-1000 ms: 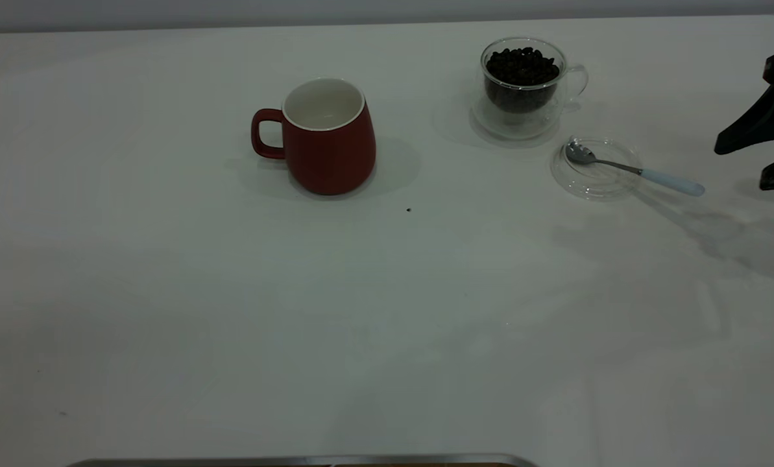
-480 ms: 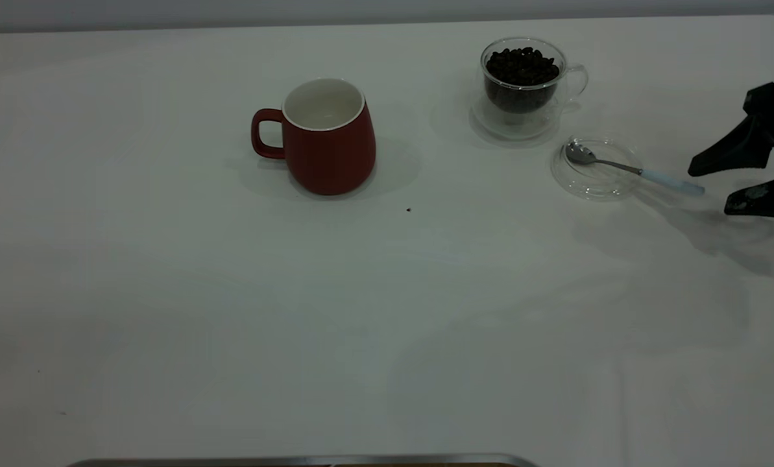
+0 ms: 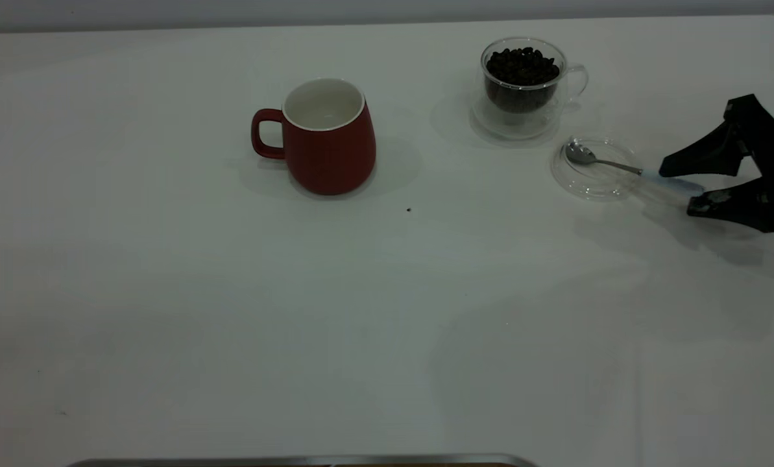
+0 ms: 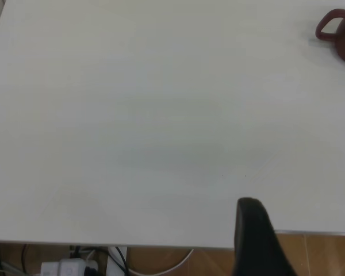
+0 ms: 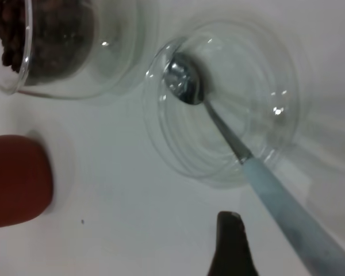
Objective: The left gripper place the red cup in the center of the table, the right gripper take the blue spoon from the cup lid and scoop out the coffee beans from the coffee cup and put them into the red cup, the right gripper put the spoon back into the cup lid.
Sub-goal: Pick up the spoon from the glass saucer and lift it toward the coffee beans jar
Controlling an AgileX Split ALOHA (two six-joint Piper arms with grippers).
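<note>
The red cup (image 3: 325,136) stands upright near the middle of the white table (image 3: 231,311), handle to the left, white inside. The coffee cup (image 3: 523,81) at the back right holds coffee beans (image 3: 521,65). In front of it the blue spoon (image 3: 675,181) rests with its metal bowl in the clear cup lid (image 3: 595,167) and its handle sticking out to the right. My right gripper (image 3: 677,190) is open, low over the table, its fingertips either side of the handle's end. My left gripper (image 4: 302,247) is open, off beyond the table's edge, far from the red cup (image 4: 342,34).
The coffee cup has a clear glass base. A tiny dark speck (image 3: 408,209) lies in front of the red cup. A metal edge (image 3: 296,461) shows at the table's near side. Cables and a wooden floor (image 4: 132,261) lie past the edge.
My right gripper has come in from the right edge, moving left and down, until its open fingers flank the spoon handle's end. The cups, lid and spoon have not moved.
</note>
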